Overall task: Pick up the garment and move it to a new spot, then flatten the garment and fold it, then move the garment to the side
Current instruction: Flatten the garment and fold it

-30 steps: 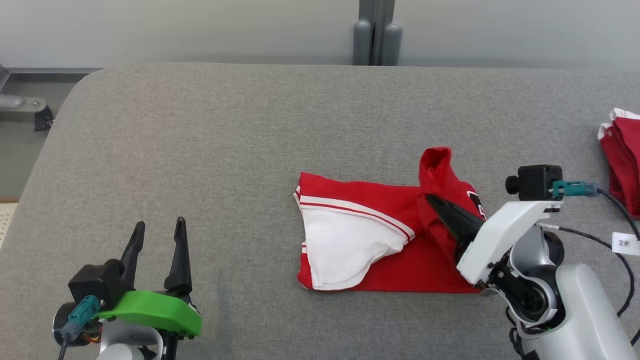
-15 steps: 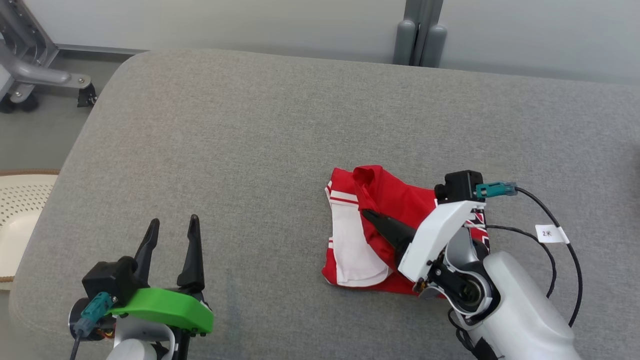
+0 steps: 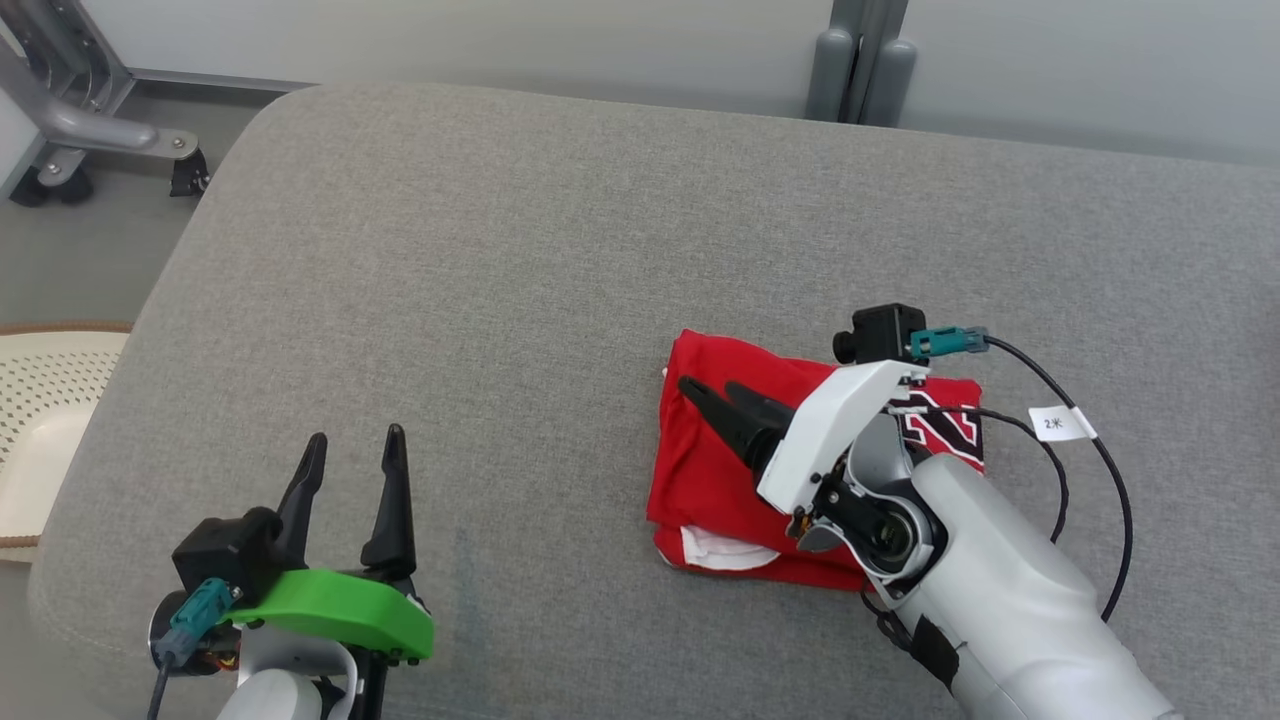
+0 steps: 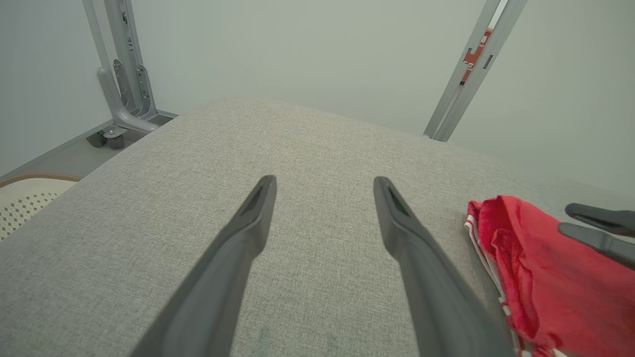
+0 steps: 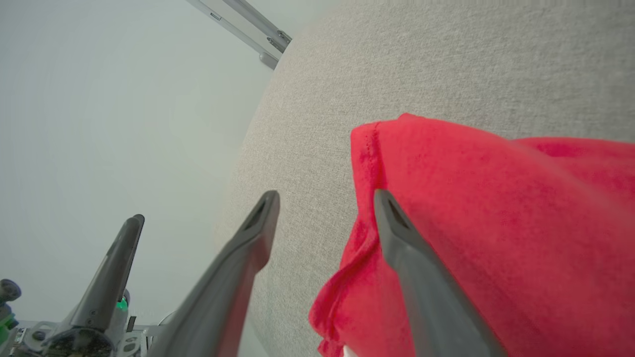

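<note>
The red garment (image 3: 715, 480) lies folded in a compact rectangle on the grey padded table (image 3: 500, 250), with a sliver of white lining at its front edge and a dark print near my right wrist. My right gripper (image 3: 712, 388) hovers open just over the garment's left part, fingers apart and holding nothing. In the right wrist view the gripper (image 5: 326, 196) straddles the garment's (image 5: 496, 223) left fold edge. My left gripper (image 3: 356, 437) stands open at the table's front left, well clear of the cloth. In the left wrist view this gripper (image 4: 323, 181) is over bare table, with the garment (image 4: 536, 277) to its right.
A cream perforated basket (image 3: 40, 420) sits on the floor off the table's left edge. A grey metal frame on casters (image 3: 90, 130) stands at the back left. A grey post (image 3: 865, 70) rises behind the table. A tagged cable (image 3: 1060, 425) loops from my right wrist.
My right gripper swept left with a flap of the garment, laid it over the white lining and opened. The head camera has also turned left. My left gripper stays still.
</note>
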